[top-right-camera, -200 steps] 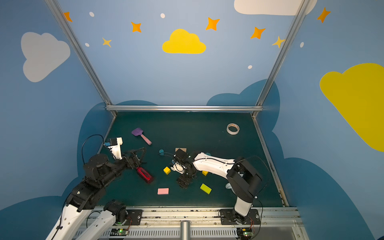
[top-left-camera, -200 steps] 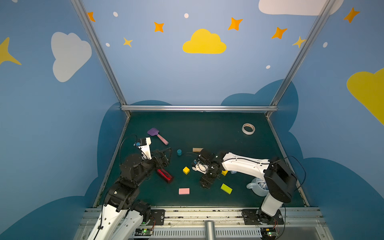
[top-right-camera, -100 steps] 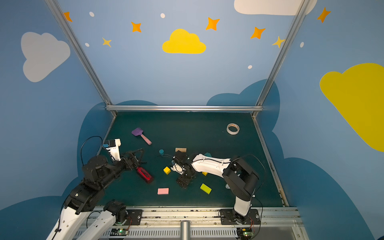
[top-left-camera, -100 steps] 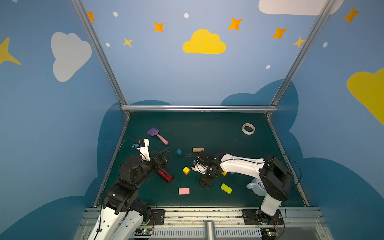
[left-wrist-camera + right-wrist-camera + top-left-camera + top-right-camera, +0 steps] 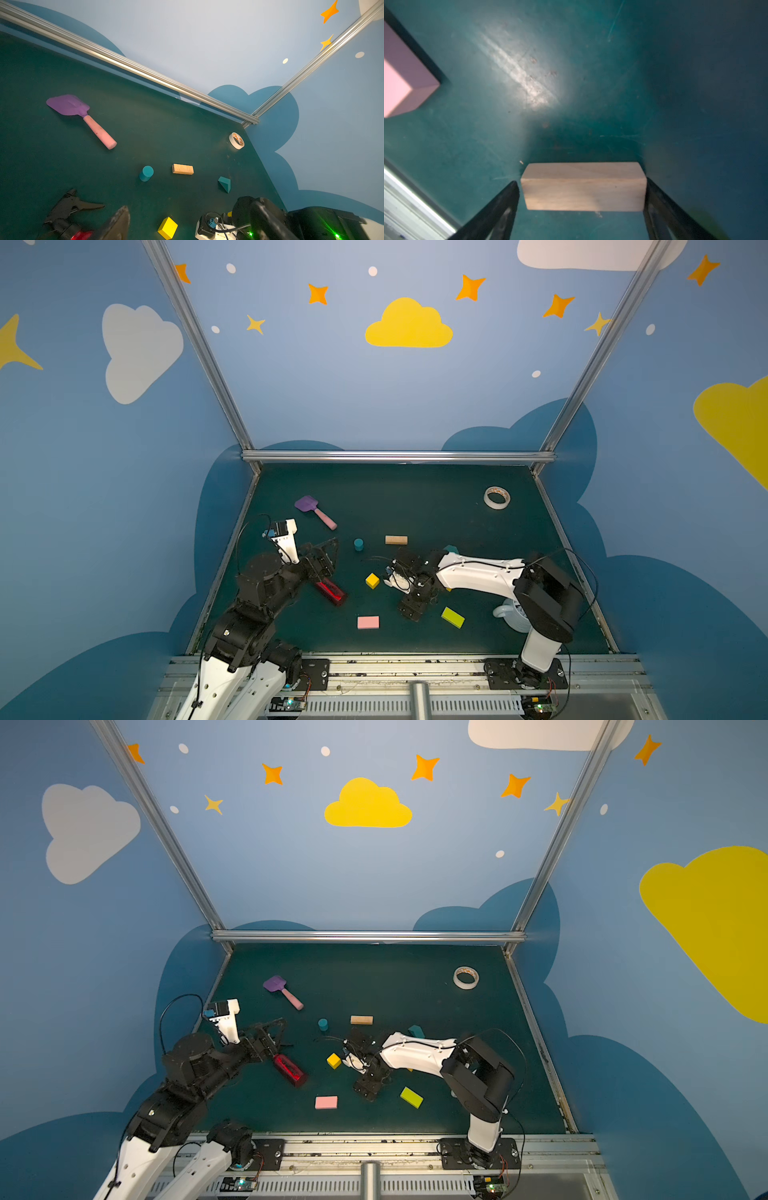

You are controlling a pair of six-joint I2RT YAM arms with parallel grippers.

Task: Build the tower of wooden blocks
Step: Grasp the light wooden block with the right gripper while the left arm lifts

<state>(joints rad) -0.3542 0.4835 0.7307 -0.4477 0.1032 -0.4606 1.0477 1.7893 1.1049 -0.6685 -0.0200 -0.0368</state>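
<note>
Pink slab (image 5: 398,83) partly off-frame, R wrist.

No readable text, numbers or brand marks in any view. Closest thing is the orange print on the inner ring of the tape roll (image 5: 236,140), which is too small and blurred to make out.

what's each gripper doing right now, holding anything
left gripper: open, holding nothing.
right gripper: open, one finger on each side of a tan bar lying on the table, not clamped on it.
</note>
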